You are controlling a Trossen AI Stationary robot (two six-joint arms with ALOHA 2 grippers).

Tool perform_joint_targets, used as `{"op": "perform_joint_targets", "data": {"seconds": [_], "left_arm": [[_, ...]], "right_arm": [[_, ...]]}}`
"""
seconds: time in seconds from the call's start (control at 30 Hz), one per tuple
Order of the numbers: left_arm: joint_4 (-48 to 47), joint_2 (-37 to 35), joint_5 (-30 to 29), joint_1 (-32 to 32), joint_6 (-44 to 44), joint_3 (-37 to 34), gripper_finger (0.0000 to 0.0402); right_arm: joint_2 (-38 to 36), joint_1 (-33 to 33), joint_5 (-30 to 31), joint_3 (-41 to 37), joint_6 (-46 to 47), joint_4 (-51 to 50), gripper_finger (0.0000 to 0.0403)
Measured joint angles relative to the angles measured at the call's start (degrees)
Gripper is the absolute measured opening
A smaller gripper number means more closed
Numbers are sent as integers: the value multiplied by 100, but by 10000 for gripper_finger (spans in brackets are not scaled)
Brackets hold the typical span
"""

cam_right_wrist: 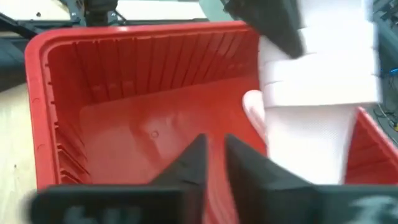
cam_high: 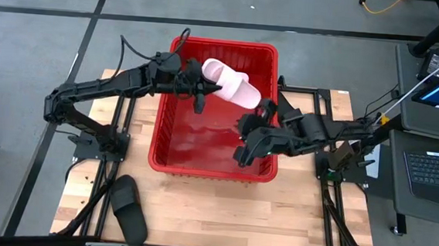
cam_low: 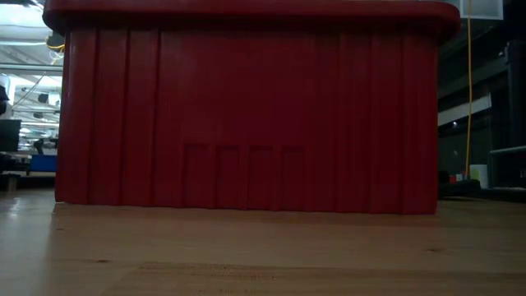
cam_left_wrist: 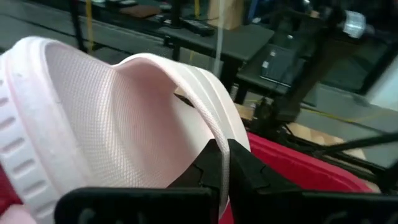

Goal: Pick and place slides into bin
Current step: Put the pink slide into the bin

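No readable text, label, brand, number or sign is showing in any view; nothing legible is appearing on the bin (cam_high: 211, 149) or on the pink slide (cam_high: 231, 83).

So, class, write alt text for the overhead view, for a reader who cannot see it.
The left gripper holds a pale pink slide by its strap above the far end of a red bin on a wooden table. The right gripper reaches in over the bin's right rim, and a black slide lies on the table's near left.
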Motion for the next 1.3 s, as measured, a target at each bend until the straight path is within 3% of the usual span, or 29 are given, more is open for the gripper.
{"op": "perform_joint_targets", "data": {"seconds": [0.07, 0.33, 0.5, 0.7, 0.97, 1.3], "left_arm": [[143, 0, -54, 71, -79, 0, 3], [1065, 30, -58, 294, -553, -276, 3], [1723, 29, -39, 434, -1005, -869, 3], [2382, 39, -31, 577, -1507, -1566, 3], [3072, 195, -56, 764, -2161, -2220, 3], [3479, 1050, 139, 779, -2980, -2288, 3]], "right_arm": [[0, 2, 92, 228, -6, -193, 12], [0, 17, 1044, 625, 41, -716, 6], [0, 20, 1093, 627, 211, -1020, 4], [-43, 75, 1135, 624, 1043, -1488, 3], [-59, 371, 1438, 502, 1611, -1491, 2], [-57, 579, 1502, 74, 1968, -1503, 3]]}}
